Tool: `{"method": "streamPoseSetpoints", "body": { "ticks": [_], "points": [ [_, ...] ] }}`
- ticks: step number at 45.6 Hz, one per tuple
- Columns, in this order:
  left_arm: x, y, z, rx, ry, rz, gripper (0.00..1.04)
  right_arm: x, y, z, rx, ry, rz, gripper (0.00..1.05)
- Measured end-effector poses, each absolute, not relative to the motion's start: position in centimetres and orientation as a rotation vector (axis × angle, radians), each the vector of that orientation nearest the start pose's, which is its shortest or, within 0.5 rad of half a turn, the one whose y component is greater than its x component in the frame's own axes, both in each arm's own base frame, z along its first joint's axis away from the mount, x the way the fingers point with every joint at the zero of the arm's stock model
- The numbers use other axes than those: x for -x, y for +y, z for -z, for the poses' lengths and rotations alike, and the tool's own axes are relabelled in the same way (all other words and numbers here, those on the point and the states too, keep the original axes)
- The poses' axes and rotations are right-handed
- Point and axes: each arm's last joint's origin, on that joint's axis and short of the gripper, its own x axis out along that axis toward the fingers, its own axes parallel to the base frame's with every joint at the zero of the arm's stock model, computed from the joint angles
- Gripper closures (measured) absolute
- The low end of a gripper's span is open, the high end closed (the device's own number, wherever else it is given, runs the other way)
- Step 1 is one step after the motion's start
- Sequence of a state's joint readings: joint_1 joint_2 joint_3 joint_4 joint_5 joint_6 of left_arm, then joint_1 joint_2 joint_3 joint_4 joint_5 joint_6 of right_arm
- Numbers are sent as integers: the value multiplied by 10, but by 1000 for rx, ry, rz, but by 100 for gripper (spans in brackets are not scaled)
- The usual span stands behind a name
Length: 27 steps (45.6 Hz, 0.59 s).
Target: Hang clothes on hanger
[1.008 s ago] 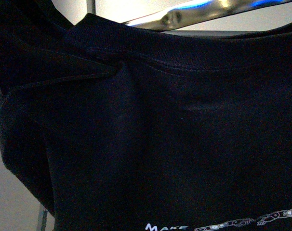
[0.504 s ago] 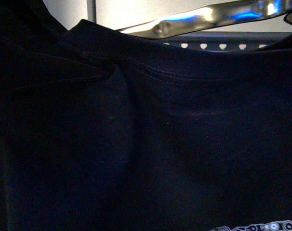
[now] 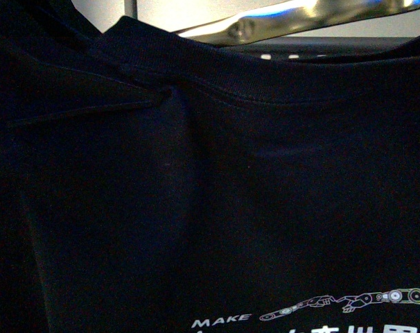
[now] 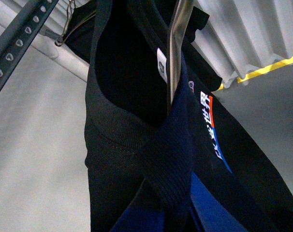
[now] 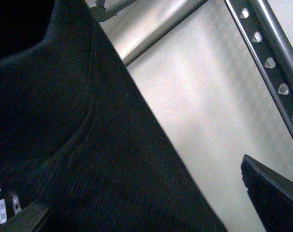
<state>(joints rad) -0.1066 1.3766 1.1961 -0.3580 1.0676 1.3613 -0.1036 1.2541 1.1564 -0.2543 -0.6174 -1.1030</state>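
The black T-shirt fills the front view, collar at the top and white "MAKE" lettering with the robot-arm graphic at the bottom. Above the collar a shiny metal bar shows, and behind it a strip of the rack's rail with heart holes. In the left wrist view my left gripper is shut on the ribbed collar of the T-shirt, with the rail beside it. In the right wrist view my right gripper is open. One dark finger shows; the T-shirt hides the other.
A thin metal rod runs through the shirt's neck opening in the left wrist view. The right wrist view shows the rack's punched rail and a round grey tube over pale floor. A yellow line runs along a corrugated wall.
The shirt sank in the front view half a second ago, hiding the lettering, and has risen again. The lettering and graphic now sit slightly higher and further left than a second ago.
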Motion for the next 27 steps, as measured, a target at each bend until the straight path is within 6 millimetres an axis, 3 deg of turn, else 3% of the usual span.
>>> {"method": "streamPoseSetpoints", "body": {
  "ticks": [10,21,27],
  "points": [
    [-287,-56,-336,-914,-333,1249,100,-304,4,-355,957,51,-644,53],
    [-287,-56,-336,-909,-318,1242,100,-313,0,-341,938,53,-652,83],
    [-286,-56,-337,-902,-342,1255,73,-312,-11,-311,923,75,-652,92]
  ]
}}
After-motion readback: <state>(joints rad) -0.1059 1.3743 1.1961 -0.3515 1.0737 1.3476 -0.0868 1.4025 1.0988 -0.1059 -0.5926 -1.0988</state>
